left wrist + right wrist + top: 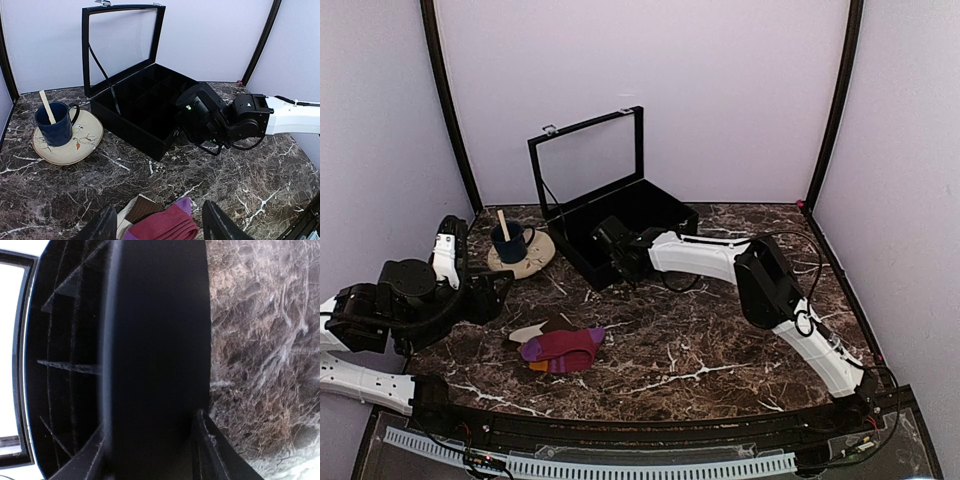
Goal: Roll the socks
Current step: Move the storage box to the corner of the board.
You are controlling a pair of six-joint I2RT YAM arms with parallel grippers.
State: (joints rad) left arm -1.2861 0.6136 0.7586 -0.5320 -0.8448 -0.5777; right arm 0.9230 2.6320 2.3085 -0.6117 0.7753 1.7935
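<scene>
Hazard: black case [127,129], 12 o'clock, dragged or tipped by crooked retreat of right gripper [150,455], jaws half parted astride its front wall, hold not determinable. Socks [560,348], pink over cream, loose heap at 7 o'clock: prone to slip from shallow pinch. Left gripper [159,227]: part open, empty, above socks. Saucer [90,141] with cup [56,125] at 10 o'clock, unobstructing

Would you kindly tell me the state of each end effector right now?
Left end effector: open, holding nothing.
Right end effector: astride the front wall of the black case; whether it grips the wall cannot be told.
</scene>
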